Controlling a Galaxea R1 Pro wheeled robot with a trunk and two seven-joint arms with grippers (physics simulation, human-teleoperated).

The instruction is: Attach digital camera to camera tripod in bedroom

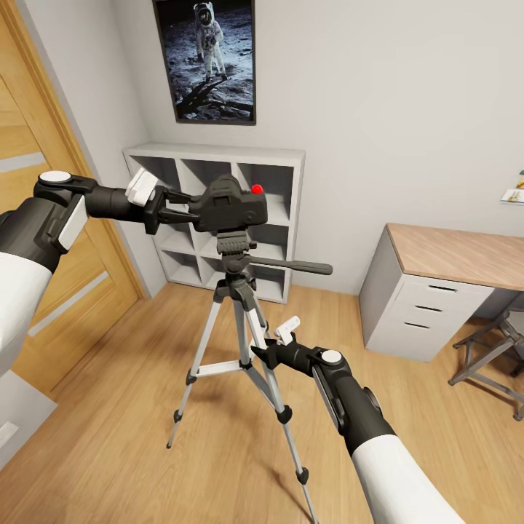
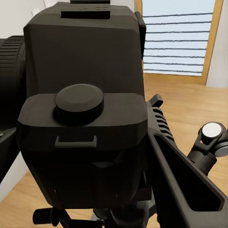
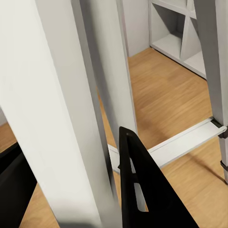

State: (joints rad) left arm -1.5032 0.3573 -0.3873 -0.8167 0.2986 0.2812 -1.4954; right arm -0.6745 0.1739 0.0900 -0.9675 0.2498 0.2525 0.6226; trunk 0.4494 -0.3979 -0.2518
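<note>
1. Nearest, at lower centre-right of the head view, the right hand reaches from the white-and-black right arm to a thin silver leg of the tall three-legged camera tripod; in the right wrist view a black finger lies just beside the pale leg, but whether the hand grips it cannot be told.
2. Just beyond, the tripod stands upright on the light wood plank floor, its long black pan handle pointing toward the right of the frame.
3. Atop the tripod's black head sits the small black digital camera with a bright red dot on top, at centre of the head view.
4. At centre left, the left hand is closed on the digital camera's side; the left wrist view shows the camera body close up.
5. Farther back stand a white cube shelf, a grey wood-topped tabletop at right, a wooden door at left, and an astronaut poster on the pale grey wall.
</note>
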